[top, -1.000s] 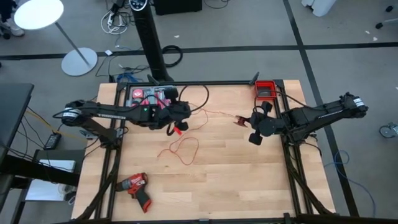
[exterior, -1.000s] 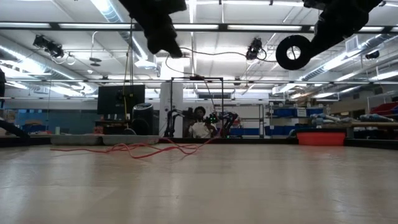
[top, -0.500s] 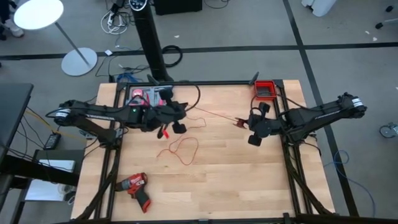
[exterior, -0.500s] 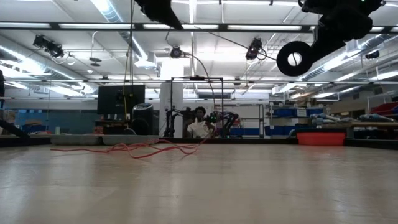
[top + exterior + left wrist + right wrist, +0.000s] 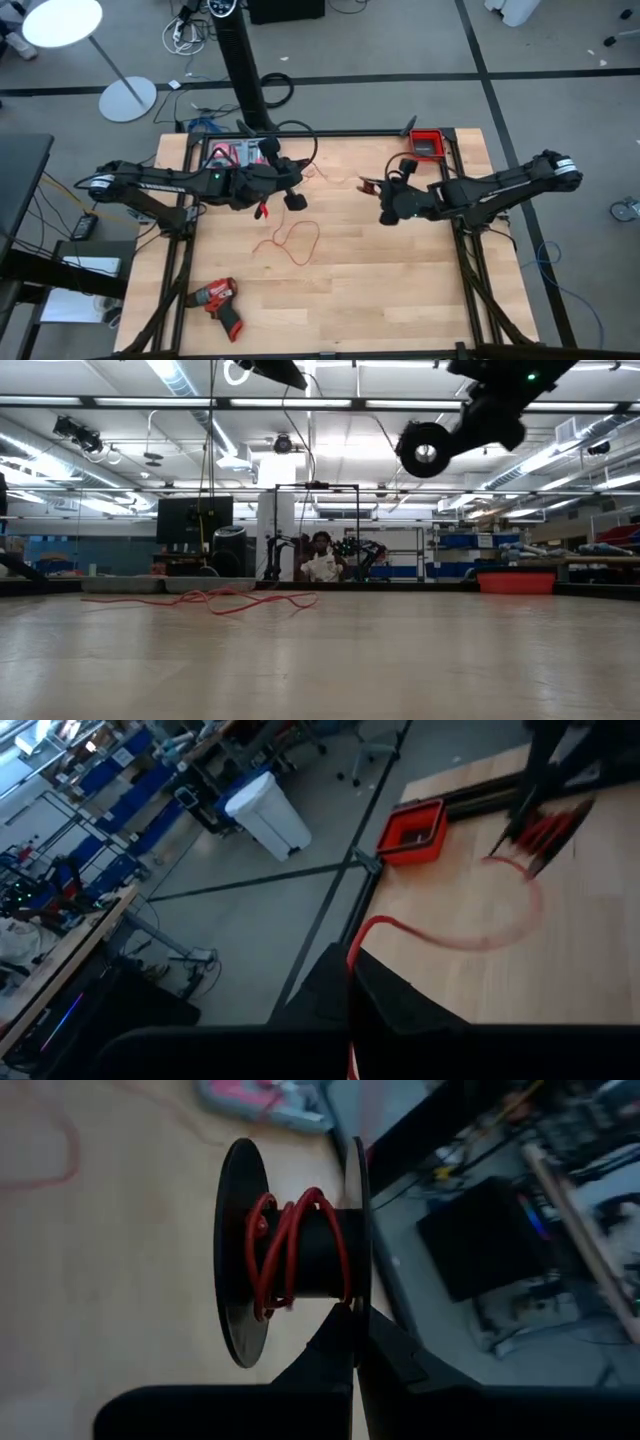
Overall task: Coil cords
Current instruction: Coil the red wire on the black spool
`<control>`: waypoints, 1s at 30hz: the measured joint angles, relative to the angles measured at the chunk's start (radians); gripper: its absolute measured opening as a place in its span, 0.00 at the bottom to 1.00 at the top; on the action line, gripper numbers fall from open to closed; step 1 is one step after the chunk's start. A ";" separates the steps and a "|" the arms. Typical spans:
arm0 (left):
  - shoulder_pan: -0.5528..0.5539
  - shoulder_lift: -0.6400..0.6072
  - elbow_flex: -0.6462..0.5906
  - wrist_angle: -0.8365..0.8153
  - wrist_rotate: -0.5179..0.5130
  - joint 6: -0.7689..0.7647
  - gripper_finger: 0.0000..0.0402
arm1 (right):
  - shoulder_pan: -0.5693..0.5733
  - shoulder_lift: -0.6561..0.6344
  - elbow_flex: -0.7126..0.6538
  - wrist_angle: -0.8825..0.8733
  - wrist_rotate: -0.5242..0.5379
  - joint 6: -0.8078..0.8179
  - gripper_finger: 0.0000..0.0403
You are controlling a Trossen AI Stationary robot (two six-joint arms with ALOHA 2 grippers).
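Both hands are raised above the wooden desk (image 5: 400, 290), facing each other across its middle.

Right hand (image 5: 372, 189) is clenched; its two dark fingers (image 5: 340, 1342) meet at the rim of a black spool (image 5: 290, 1263), which it grasps by one flange. Several turns of the thin red wire (image 5: 290, 1252) wrap the spool's core. In the low view the spool (image 5: 424, 449) hangs high over the desk as a dark disc with a pale centre, under the arm.

Left hand (image 5: 291, 200) is likewise clenched, pinching the red wire (image 5: 395, 928), which leaves its fingertips and curves in a loose arc across to the right hand's spool. In the high view the wire (image 5: 290, 238) runs from this hand to the right hand's spool, and a slack part of it lies in an open loop on the desk just in front of the left hand. The low view shows that slack (image 5: 215, 600) resting flat on the desk.

A thicker black cable (image 5: 303, 150) arcs near the back edge behind the left hand; whether either hand touches it I cannot tell.

Further out, a red bin (image 5: 427, 144) sits at the back right corner, a tray of pink and red items (image 5: 235, 153) at the back left, and a red drill (image 5: 220, 302) lies near the front left, well apart from both hands.

A person (image 5: 320, 560) sits in the room beyond the desk.
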 joint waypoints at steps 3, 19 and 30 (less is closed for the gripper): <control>-0.001 0.002 0.000 0.022 0.002 0.000 0.00 | -0.038 0.043 0.000 0.080 0.054 -0.044 0.00; -0.122 0.002 -0.001 0.122 0.011 -0.026 0.00 | -0.207 0.134 0.000 0.306 0.167 -0.141 0.00; -0.156 0.030 -0.001 0.189 0.099 0.026 0.00 | -0.249 0.133 0.000 0.576 0.030 -0.221 0.00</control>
